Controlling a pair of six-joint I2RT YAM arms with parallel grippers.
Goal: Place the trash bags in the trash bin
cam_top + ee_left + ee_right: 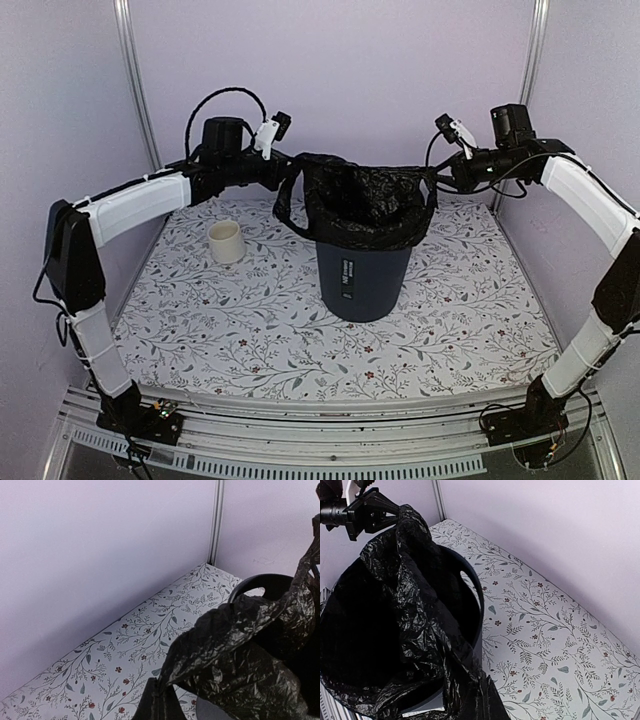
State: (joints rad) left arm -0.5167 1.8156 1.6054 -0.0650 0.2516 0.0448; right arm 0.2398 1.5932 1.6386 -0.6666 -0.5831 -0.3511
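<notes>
The dark grey trash bin (362,280) stands upright mid-table. The glossy black trash bag (360,205) hangs open inside its mouth and is stretched above the rim. My left gripper (290,176) is shut on the bag's left edge, and my right gripper (440,180) is shut on its right edge. In the left wrist view the closed fingers (159,702) pinch crumpled bag film (240,650), with the bin rim (260,581) behind. The right wrist view shows the bag (395,630) filling the bin (479,597), and the left gripper (367,512) holding the far edge.
A small cream cup (227,241) stands left of the bin, below the left forearm. The floral tabletop (250,330) is walled by pale panels with metal corner posts (135,80) at the back.
</notes>
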